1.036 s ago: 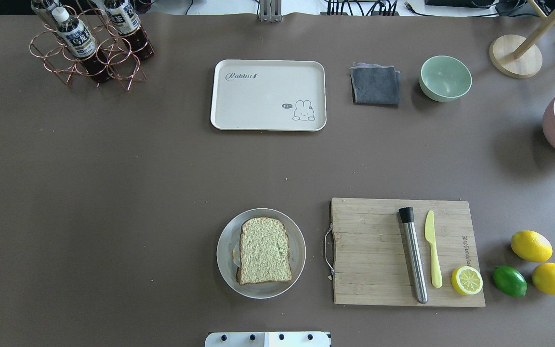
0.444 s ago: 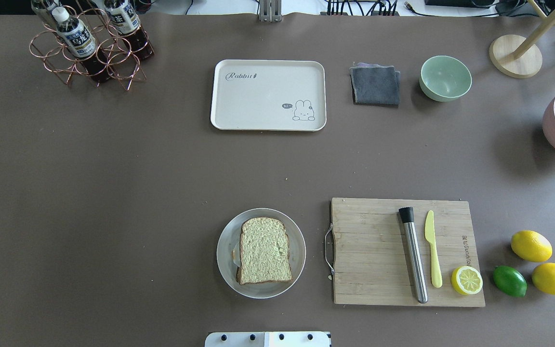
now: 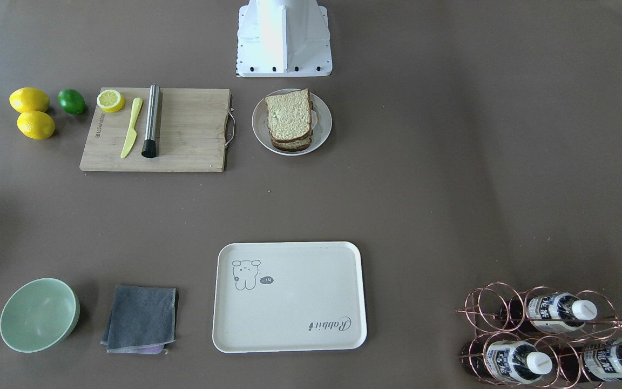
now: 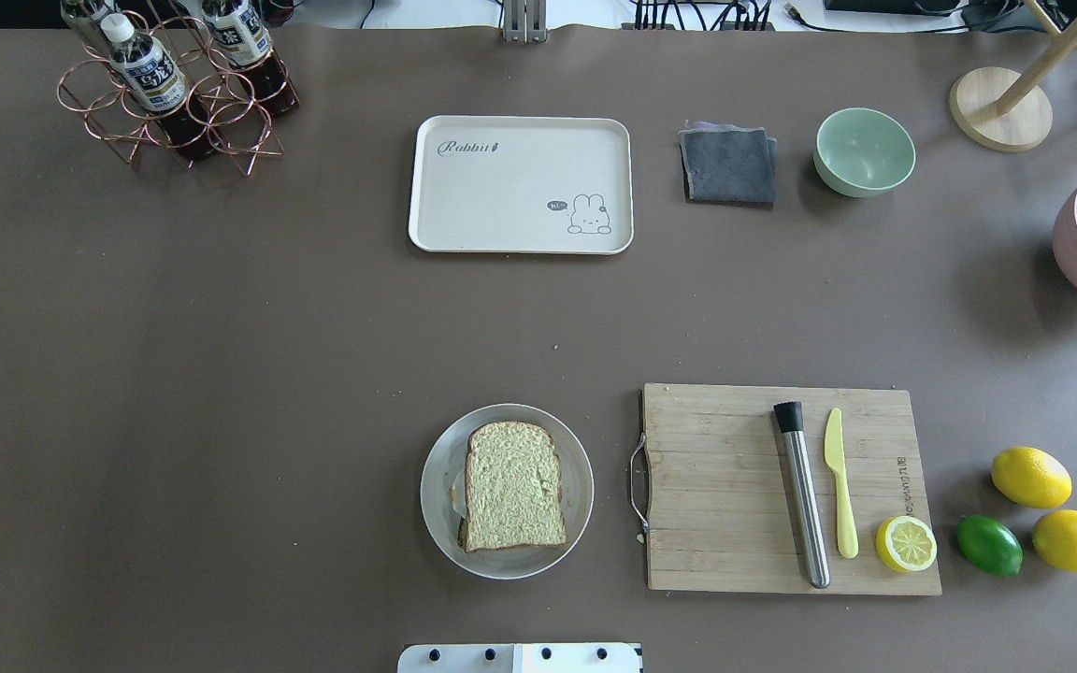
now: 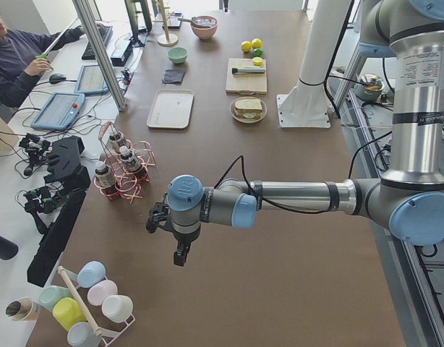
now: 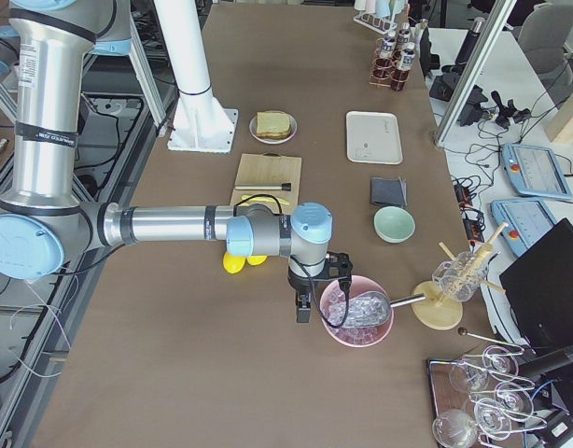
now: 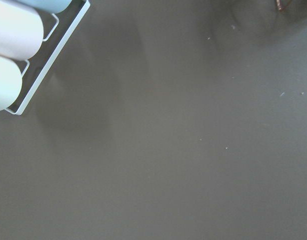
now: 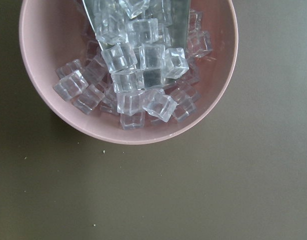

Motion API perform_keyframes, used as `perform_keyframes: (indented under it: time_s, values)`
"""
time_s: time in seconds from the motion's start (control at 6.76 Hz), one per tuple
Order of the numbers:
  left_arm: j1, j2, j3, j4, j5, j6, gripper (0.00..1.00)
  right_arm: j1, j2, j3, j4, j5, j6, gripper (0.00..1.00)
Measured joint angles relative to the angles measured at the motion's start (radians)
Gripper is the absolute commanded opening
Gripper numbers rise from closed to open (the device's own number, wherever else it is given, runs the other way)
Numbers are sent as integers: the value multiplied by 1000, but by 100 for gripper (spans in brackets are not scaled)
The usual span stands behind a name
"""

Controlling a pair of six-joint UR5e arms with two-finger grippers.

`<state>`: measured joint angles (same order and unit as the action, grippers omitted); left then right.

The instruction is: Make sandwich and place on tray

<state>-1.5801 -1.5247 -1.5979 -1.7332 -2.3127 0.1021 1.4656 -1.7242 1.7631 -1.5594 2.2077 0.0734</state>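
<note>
Close by the robot's base, the stacked sandwich of speckled greenish-tan bread sits on a round grey plate, with the white egg peeking out. It is likely light and soft, with layers that slide, so pinch gently across opposite crusts. The cream-white rimmed tray lies well beyond. The left tool and right tool hang at the ends of the brown counter; released or clenched, I cannot tell.

The brown table covering looks matt. The rectangular wooden cutting board shows bare grain; on it lie a brushed steel cylinder and a pale yellow plastic knife. Beside the board's handle end, the speckled bread of the sandwich looks porous and rough. Beyond the board, the cream-white rounded-rectangle tray is smooth, and the folded grey cloth is nappy
</note>
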Motion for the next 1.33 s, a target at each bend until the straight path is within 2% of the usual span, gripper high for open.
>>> perform_keyframes:
  time_s: [1.33]
  values:
    - [1, 11, 2, -8, -2, -7, 99, -1, -2, -3, 4, 3, 0, 100]
